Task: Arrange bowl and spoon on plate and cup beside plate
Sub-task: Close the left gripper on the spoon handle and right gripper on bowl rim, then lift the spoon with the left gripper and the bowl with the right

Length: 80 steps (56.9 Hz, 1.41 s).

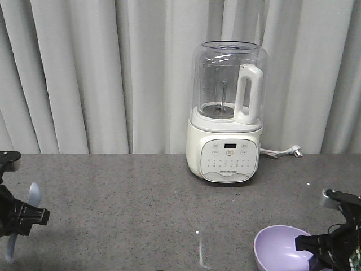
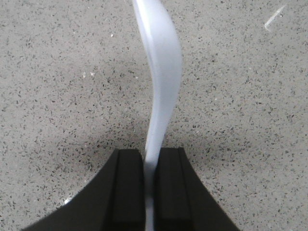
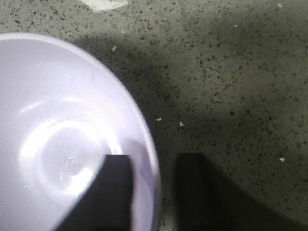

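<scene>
My left gripper (image 2: 149,159) is shut on the pale blue-white spoon (image 2: 161,72), which stands out ahead of the jaws above the speckled counter. From the front, the spoon (image 1: 34,197) hangs at the far left in the left gripper (image 1: 25,217). The lavender bowl (image 1: 279,248) is at the front right. My right gripper (image 3: 154,161) straddles the rim of the bowl (image 3: 62,120), one finger inside and one outside, with a gap showing on each side of the wall. The plate and the cup are out of view.
A white blender (image 1: 225,113) with a clear jug stands at the back centre, its cable plug (image 1: 293,151) lying to its right. The grey speckled counter (image 1: 130,209) ends at a grey curtain (image 1: 84,73) behind.
</scene>
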Tool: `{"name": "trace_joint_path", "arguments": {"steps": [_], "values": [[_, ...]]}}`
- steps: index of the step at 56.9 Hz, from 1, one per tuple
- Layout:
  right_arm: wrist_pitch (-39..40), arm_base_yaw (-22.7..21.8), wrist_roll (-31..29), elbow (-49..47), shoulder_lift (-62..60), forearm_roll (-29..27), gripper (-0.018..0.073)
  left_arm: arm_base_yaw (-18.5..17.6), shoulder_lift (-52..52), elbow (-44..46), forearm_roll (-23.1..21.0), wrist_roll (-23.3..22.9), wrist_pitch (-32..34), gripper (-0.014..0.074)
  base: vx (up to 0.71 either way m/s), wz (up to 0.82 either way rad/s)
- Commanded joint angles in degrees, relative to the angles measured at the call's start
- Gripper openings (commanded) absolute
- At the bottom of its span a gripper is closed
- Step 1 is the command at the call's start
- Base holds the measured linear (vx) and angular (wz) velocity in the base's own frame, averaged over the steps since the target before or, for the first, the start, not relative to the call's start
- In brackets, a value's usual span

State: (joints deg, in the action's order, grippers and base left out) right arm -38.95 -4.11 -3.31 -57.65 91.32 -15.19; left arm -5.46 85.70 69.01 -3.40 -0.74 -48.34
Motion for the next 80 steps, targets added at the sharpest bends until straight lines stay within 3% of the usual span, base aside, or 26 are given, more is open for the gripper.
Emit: {"name": "trace_joint_path", "arguments": {"steps": [1, 13, 28, 44, 62, 80], "values": [[2.72, -0.23, -2.6, -1.84, -2.05, -1.4, -0.0015, -0.06, -2.73, 1.73, -0.66, 0.2, 2.62, -0.0006, 0.0, 0.0], [2.57, -0.23, -4.99, -1.99, -4.46, -1.71, -0.0012, -0.06, -4.28, 1.73, -2.51, 1.59, 3.49, -0.0006, 0.0, 0.0], [3.48, -0.23, -12.66, -1.93, -18.69, -1.83, -0.0012, -0.06, -11.0, 1.73, -5.73, 5.68, 5.65, -0.0006, 0.0, 0.0], [3.5, -0.23, -19.24, -1.82, -34.76, -7.5, -0.0012, -0.06, -22.61, -0.21, -6.88, 7.57, 7.48, -0.0006, 0.0, 0.0], [3.26, -0.23, -18.22, -1.82, -44.55, -9.28, -0.001, -0.06, -37.57, -6.94, -7.3, 7.72, 11.51, -0.0003, 0.0, 0.0], [3.26, -0.23, -17.64, -1.82, -44.72, -9.23, -0.0008, -0.06, -39.34, -7.0, -8.13, 7.72, 11.35, -0.0003, 0.0, 0.0]]}}
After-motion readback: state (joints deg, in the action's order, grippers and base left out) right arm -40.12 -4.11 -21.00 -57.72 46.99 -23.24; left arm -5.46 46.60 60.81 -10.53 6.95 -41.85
